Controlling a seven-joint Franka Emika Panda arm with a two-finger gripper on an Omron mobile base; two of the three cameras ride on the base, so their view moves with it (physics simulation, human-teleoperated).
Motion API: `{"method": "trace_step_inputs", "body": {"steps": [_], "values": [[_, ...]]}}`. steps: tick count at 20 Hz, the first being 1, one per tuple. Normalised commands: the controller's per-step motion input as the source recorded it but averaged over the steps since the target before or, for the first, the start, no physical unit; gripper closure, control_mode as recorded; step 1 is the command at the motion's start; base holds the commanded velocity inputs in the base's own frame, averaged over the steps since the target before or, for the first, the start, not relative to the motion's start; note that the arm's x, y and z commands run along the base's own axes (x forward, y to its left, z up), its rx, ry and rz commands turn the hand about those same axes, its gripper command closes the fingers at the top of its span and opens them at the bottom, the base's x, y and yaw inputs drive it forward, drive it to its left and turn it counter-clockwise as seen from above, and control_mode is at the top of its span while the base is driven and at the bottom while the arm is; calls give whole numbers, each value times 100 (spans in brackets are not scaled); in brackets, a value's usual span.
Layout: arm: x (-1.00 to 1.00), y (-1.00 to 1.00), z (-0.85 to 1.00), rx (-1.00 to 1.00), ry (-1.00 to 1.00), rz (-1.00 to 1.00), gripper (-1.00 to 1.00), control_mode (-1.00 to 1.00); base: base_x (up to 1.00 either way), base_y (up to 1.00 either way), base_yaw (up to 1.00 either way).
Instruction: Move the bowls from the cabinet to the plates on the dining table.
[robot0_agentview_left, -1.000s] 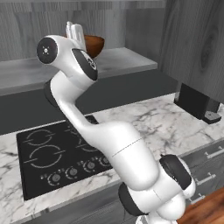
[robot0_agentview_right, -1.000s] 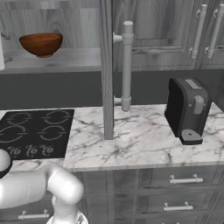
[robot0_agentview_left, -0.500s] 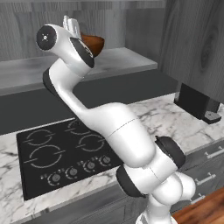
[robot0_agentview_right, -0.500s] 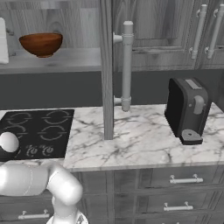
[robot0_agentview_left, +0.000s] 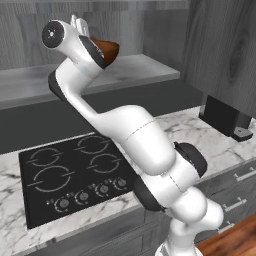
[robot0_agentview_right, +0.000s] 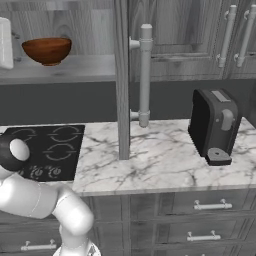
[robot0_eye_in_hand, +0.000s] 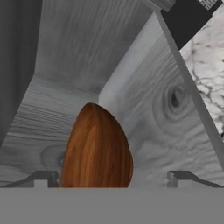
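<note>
- Hand view: the brown bowl (robot0_eye_in_hand: 97, 148) sits dead ahead of the jaws, between the two finger tips (robot0_eye_in_hand: 41, 178), which stand wide apart on either side of it with a clear gap only at the right flank. Nothing is held; the gripper (robot0_eye_in_hand: 111, 179) is fully spread and empty.
- The camera is rolled, so the bowl reads as a tall oval here. From the right base view the bowl (robot0_agentview_right: 46, 50) actually sits upright, mouth up, on the open cabinet shelf (robot0_agentview_right: 75, 67). It is round, so it has no long axis to line up with.
- My read: the next move is a straight push toward the bowl until the tips bracket a rim wall, then a close. With the bowl this deep between the tips, a grip on one wall looks more likely than a span of the whole body.
- Left base view: the arm reaches up and back over the cooktop (robot0_agentview_left: 75, 172), its hand right at the bowl (robot0_agentview_left: 107, 49) on the shelf.
- Relative to the bowl: the shelf runs off toward the open cabinet door (robot0_agentview_right: 121, 80), whose long bar handle (robot0_agentview_right: 144, 75) hangs on the coffee machine's (robot0_agentview_right: 215, 126) side. The marble counter (robot0_agentview_right: 150, 165) lies below.
- Risk as I see it: the glossy wood could slip, or the bowl could get shoved toward the back wall.
</note>
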Motion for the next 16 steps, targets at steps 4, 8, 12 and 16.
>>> {"method": "trace_step_inputs", "body": {"steps": [4, 8, 12, 16], "values": [[10, 0, -16, 3, -3, -2, -100, -100, 0, 0, 0], [0, 0, -19, 1, -4, -3, -100, -100, 0, 0, 0], [3, 0, -18, 0, -8, -3, -100, -100, 0, 0, 0], [22, 0, -3, 0, -5, -2, -100, -100, 0, 0, 0]]}}
